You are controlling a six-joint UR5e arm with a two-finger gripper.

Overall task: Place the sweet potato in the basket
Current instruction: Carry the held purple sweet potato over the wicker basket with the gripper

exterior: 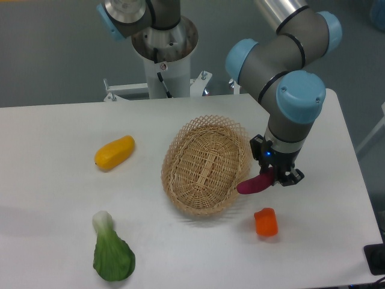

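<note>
Sweet potato (255, 184) is held in the closed fingers of the gripper (278, 178), tilted, its free end reaching toward the right rim of the basket (207, 165) (contact with the rim cannot be confirmed). An orange-red chunk (266, 222) is noted on the table (54, 198) just below. Well apart to the left, a yellow vegetable (114, 153) and a leafy green (112, 249) are recorded.

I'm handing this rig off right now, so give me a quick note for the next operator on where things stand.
Gripper: shut on the sweet potato, held just right of the basket, its tip at the rim.
Basket: on the table, nothing in it.
Done: sweet potato grasped.
Left: carry it over the basket and release.
</note>
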